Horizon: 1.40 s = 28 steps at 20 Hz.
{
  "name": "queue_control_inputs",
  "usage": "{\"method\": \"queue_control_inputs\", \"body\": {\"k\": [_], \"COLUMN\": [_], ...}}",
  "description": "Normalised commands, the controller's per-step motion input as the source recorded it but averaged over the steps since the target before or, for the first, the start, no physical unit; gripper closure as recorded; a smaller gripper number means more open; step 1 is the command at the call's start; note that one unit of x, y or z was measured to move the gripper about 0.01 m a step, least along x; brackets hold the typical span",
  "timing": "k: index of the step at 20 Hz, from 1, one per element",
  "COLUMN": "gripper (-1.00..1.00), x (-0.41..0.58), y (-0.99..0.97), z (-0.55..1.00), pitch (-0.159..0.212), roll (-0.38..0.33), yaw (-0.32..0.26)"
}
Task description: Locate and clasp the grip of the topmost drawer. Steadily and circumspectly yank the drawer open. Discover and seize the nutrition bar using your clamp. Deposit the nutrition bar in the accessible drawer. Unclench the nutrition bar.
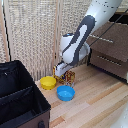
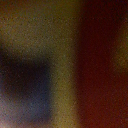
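Blue bowl [image 1: 65,92] nearest camera. Just behind it, yellow bowl [image 1: 48,82] and nutrition bar [image 1: 69,77]; gripper [image 1: 61,74] down at the bar, jaw state unclear. Topmost drawer [image 1: 106,38] far behind, pulled out. Wrist view all blur.

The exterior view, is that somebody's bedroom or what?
Probably a home-style room, maybe a bedroom. There's a dark wooden dresser with silver handles, a pale curtain behind, and a wood floor with a yellow bowl and a blue bowl.
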Motion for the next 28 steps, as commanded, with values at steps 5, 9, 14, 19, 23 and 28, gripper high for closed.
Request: {"method": "queue_control_inputs", "body": {"k": [5,9,14,19,23,28], "gripper": [1.0,1.0,1.0,1.0,1.0,1.0], "x": [0.031,0.189,0.296,0.322,0.271,0.262], "y": [0.01,0.03,0.02,0.08,0.03,0.0], "z": [0.27,0.79,1.0,0.99,0.95,0.95], "pitch": [0.009,0.062,0.054,0.098,0.109,0.108], "roll": [0.0,-0.02,-0.001,-0.002,0.0,0.0], "yaw": [-0.021,-0.021,-0.123,-0.129,-0.142,-0.161]}}
